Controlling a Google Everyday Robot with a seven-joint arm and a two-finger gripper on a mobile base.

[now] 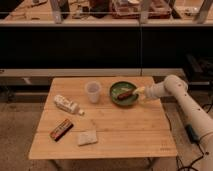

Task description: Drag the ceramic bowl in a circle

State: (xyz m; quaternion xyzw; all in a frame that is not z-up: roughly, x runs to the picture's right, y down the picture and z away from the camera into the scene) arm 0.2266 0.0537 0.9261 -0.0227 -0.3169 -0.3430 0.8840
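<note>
The ceramic bowl (118, 98) sits near the far right of the wooden table (125, 131), a brown oblong item (125, 93) inside, and the translucent plastic cup (93, 92) just to its left. The gripper (140, 93) is at the bowl's right rim; whether it grips the rim I cannot tell. A weak hold on the rim could slip mid-drag, or tip the bowl, and too wide a circle would likely knock the cup over.
</note>
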